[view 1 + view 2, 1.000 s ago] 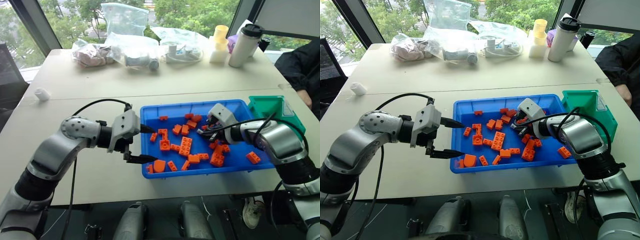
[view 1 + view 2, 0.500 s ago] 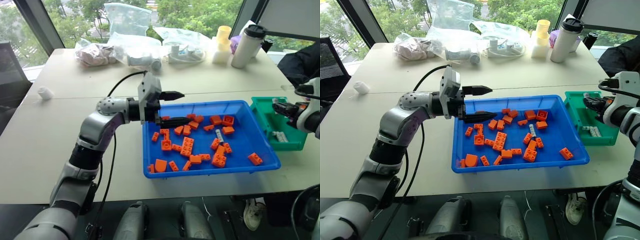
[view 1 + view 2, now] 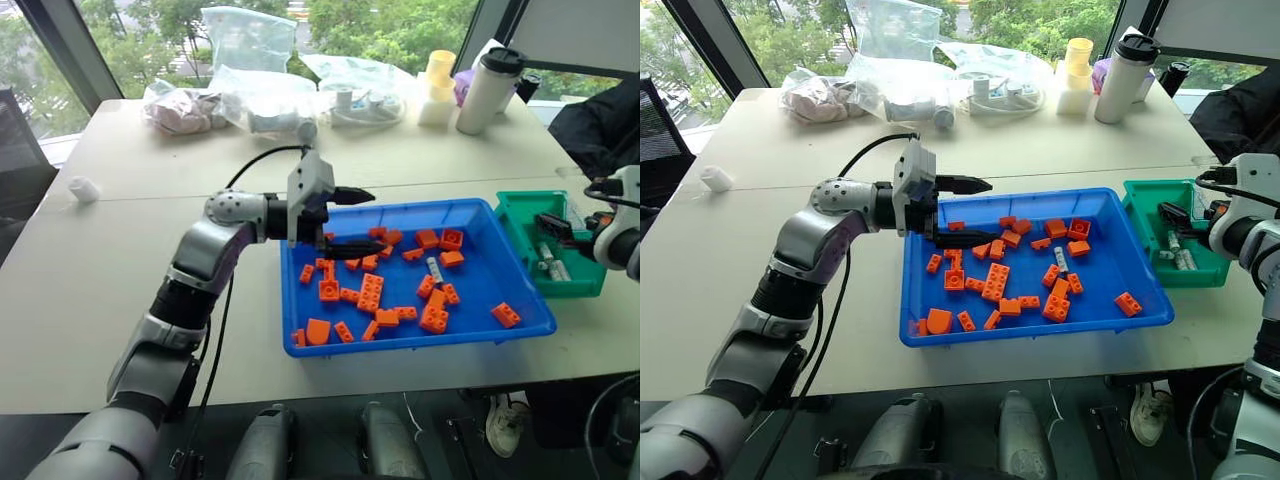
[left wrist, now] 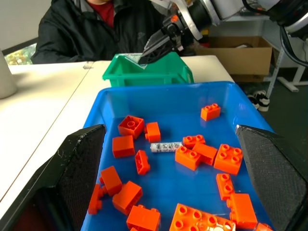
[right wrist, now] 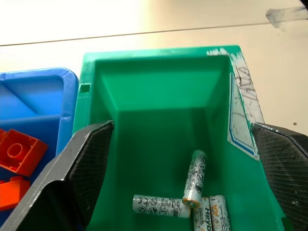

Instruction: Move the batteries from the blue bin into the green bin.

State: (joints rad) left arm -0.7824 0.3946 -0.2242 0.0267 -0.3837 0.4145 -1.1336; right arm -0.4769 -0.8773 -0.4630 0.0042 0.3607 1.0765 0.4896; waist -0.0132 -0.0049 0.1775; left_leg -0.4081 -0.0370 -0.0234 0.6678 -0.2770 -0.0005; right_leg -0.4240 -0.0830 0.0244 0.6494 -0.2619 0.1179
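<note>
Right wrist view looks down into the green bin [image 5: 159,120], where several batteries [image 5: 195,185] lie on its floor between the spread, empty fingers of the right gripper [image 5: 183,183]; the drop-off step looks done. One battery [image 4: 166,147] remains in the blue bin [image 3: 470,330], among orange bricks [image 3: 372,292] toward the green bin's side. The left gripper [image 3: 355,220], fingers spread and empty, hovers over the blue bin's far-left corner. Next comes pinching that last battery without snagging bricks.
</note>
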